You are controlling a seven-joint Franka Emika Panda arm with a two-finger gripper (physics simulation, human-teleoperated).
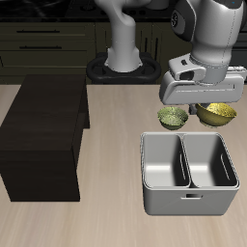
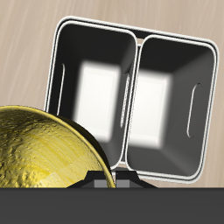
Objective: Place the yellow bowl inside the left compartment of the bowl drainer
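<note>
Dark kitchen cabinets back a pale wooden table (image 1: 106, 217), mostly bare toward its front edge. On it stand a drainer (image 1: 189, 172) near that edge, a dark box (image 1: 43, 140) well apart, and a green bowl (image 1: 173, 118) just behind the drainer. The gripper (image 1: 214, 104) appears closed on the yellow bowl (image 2: 48, 153), held clear of the table behind the drainer. That bowl looks light, rigid and glossy, likely slippery; its thin rim is the sensible hold. Both wells are empty.
</note>
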